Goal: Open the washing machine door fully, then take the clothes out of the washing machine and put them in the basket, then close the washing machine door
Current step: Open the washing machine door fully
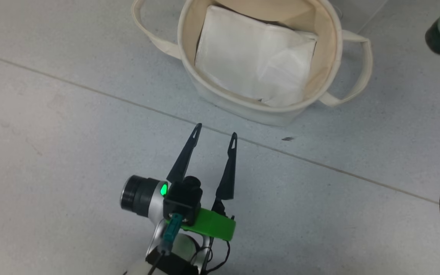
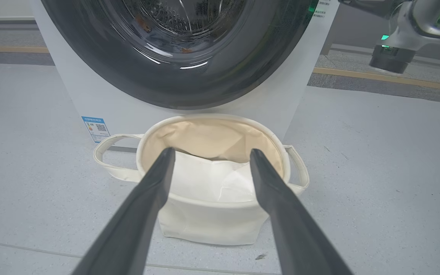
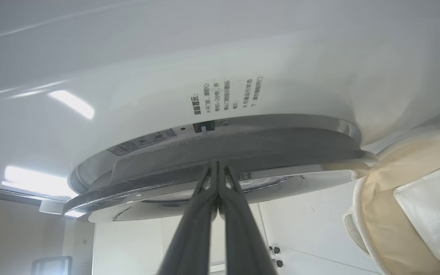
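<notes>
The washing machine stands white behind the basket. Its door has a glossy black rim and a bulging glass centre. The clothes show only as small orange patches behind the glass. Seen edge-on, the door stands slightly off the machine's front. My right gripper is shut, its tips pressed into that gap at the rim. My left gripper hangs open over the floor just short of the basket, nothing between its fingers.
A plain white folded sheet lies in the basket, whose loop handles stick out on both sides. A blue-white label sits low on the machine. My right arm reaches in from the upper right. Grey tiled floor surrounds the basket.
</notes>
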Controlling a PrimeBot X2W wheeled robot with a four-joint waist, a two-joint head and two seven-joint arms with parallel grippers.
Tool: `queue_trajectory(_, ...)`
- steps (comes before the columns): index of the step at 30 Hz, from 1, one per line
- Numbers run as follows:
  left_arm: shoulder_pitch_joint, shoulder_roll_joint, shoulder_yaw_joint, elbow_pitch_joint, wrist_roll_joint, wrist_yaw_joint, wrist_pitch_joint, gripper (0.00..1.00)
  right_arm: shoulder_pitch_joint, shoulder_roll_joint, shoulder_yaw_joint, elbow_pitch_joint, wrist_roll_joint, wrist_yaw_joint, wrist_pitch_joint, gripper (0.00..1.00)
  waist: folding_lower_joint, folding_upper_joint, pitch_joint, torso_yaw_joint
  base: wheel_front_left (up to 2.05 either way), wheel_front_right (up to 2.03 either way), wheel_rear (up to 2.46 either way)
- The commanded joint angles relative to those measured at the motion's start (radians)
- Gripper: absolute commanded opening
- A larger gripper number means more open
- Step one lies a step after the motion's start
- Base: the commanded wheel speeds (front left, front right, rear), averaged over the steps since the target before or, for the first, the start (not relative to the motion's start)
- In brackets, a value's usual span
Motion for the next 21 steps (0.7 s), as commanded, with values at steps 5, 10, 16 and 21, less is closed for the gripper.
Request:
queue_trajectory(5, -0.045, 0.0, -0.012, -0.022, -0.015, 0.016, -0.012, 1.0, -0.086, 0.002, 0.013, -0.017, -0.008, 0.001, -0.01, 0.0, -0.0001, 0.0, 0.037, 0.014, 0.0, 0.0, 0.0)
queue_trajectory(10, -0.083, 0.0, -0.038, -0.021, -0.014, 0.027, -0.012, 1.0, -0.119, -0.003, 0.022, -0.014, -0.026, 0.001, -0.03, 0.0, -0.0001, 0.0, 0.062, 0.026, 0.0, 0.0, 0.0)
queue_trajectory(16, -0.105, 0.0, -0.065, -0.017, -0.019, 0.036, -0.012, 1.0, -0.141, 0.005, 0.023, -0.013, -0.026, 0.001, -0.033, 0.0, -0.0001, 0.0, 0.083, 0.043, 0.0, 0.0, 0.0)
queue_trajectory(21, -0.105, 0.0, -0.075, -0.021, -0.029, 0.045, -0.012, 1.0, -0.143, 0.008, 0.024, -0.023, -0.029, 0.001, -0.036, 0.0, -0.0001, 0.0, 0.099, 0.068, 0.0, 0.0, 0.0)
